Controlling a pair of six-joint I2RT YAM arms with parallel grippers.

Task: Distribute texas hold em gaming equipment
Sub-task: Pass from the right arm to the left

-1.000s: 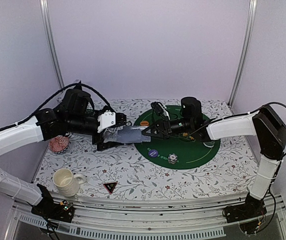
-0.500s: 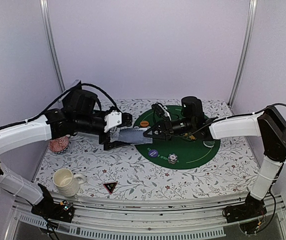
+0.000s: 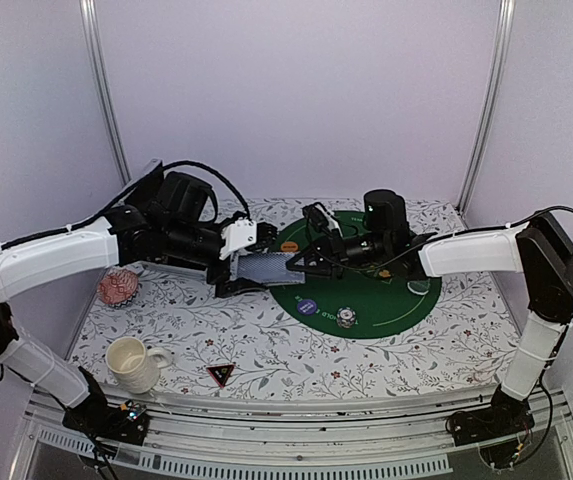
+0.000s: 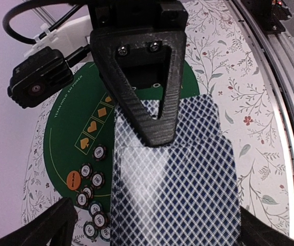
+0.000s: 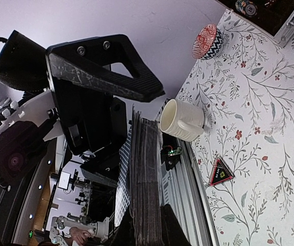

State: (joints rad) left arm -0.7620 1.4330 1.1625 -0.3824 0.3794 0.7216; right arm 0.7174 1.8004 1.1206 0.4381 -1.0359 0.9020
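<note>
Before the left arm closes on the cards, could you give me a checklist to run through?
1. Right gripper shut on the card deck: ok.
2. Left gripper open, one finger on each side of the deck: ok.
3. Deck squared up: not ok, cards sit staggered in the left wrist view.
4. Left fingers apart from the right gripper's finger: ok.
5. Mug far from both grippers: ok.

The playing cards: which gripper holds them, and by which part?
The right gripper pinches the playing cards by their end nearest the green mat. The left gripper stands open around the other end.
</note>
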